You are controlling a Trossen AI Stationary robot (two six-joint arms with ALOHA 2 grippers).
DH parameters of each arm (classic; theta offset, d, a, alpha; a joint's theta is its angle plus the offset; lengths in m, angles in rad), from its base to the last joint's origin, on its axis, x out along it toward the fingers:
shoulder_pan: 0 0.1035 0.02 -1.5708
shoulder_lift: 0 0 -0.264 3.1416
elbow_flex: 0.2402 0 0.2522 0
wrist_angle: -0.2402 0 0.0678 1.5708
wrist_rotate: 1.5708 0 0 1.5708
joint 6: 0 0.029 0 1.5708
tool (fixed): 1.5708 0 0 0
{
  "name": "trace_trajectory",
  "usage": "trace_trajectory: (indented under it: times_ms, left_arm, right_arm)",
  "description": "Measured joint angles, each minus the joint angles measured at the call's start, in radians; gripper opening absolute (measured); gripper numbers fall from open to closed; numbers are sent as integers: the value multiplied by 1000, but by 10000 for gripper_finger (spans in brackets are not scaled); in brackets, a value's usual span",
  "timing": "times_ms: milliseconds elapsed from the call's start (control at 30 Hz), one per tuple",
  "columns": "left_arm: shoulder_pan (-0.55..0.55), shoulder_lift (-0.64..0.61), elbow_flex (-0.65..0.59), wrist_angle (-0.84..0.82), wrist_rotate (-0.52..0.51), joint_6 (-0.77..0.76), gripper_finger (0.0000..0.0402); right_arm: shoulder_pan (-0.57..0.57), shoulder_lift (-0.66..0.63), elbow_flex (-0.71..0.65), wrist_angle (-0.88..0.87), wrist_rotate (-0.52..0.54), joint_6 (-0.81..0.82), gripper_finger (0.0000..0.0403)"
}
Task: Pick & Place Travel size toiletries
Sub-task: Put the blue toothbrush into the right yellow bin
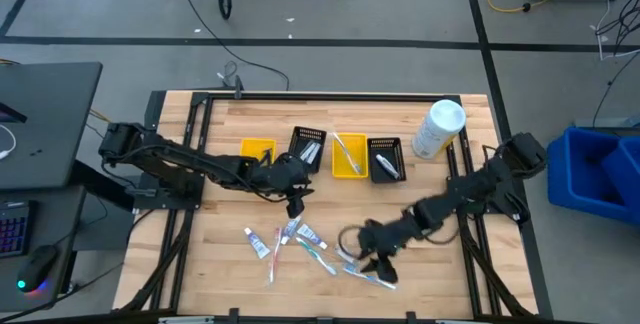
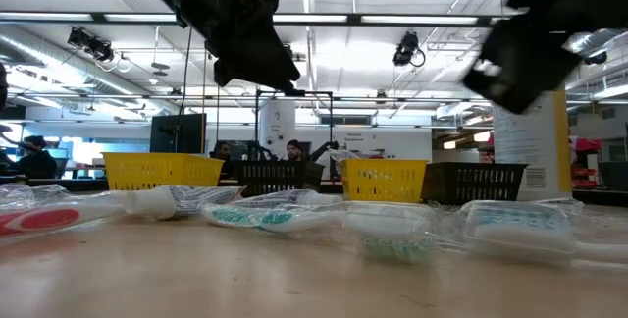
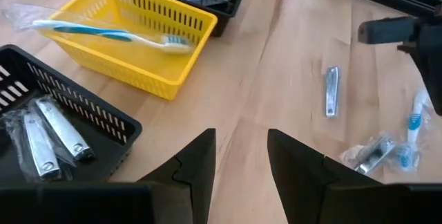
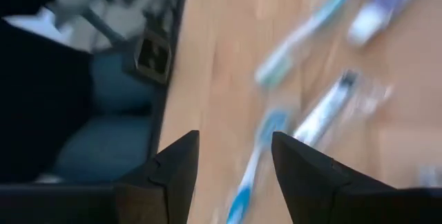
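Observation:
Several travel toiletries lie flat on the wooden table near its front edge: small toothpaste tubes [image 1: 258, 244], teal and blue toothbrushes [image 1: 318, 254] and clear packets [image 1: 370, 276]. My left gripper [image 1: 295, 204] hovers open and empty just behind this group, in front of the bins; its fingers show in the left wrist view [image 3: 242, 137]. My right gripper [image 1: 372, 259] is open and empty, low over the right end of the group. In its wrist view [image 4: 235, 141] a blue toothbrush [image 4: 248, 175] and a clear packet [image 4: 324, 113] lie past the fingers, blurred.
Four small bins stand in a row at mid-table: yellow [image 1: 258, 152], black [image 1: 308, 147] holding metal clippers [image 3: 52, 137], yellow [image 1: 349, 156] holding a toothbrush [image 3: 110, 34], and black [image 1: 385, 159]. A big white bottle [image 1: 438, 129] stands at the far right. A loose clipper [image 3: 331, 91] lies on the wood.

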Motion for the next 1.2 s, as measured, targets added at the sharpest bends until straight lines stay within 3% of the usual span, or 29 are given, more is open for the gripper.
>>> trace_trajectory:
  times_ms: [200, 267, 567, 800, 1200]
  left_arm:
    - [-33, 0, 0, -2, -4, -4, 141]
    - [-42, 0, 0, -6, -4, -12, 141]
    - [-55, 0, -1, -23, -11, -26, 141]
    - [-54, 0, -1, -26, -61, -19, 142]
    - [-54, 0, -1, -26, -67, 12, 142]
  right_arm:
    - [168, 29, 0, -89, 331, 107, 195]
    - [204, 63, 0, -42, 383, 134, 194]
    - [245, 238, 0, 74, 390, 254, 181]
    - [245, 273, 4, 92, 414, 248, 173]
    - [238, 276, 2, 94, 414, 216, 45]
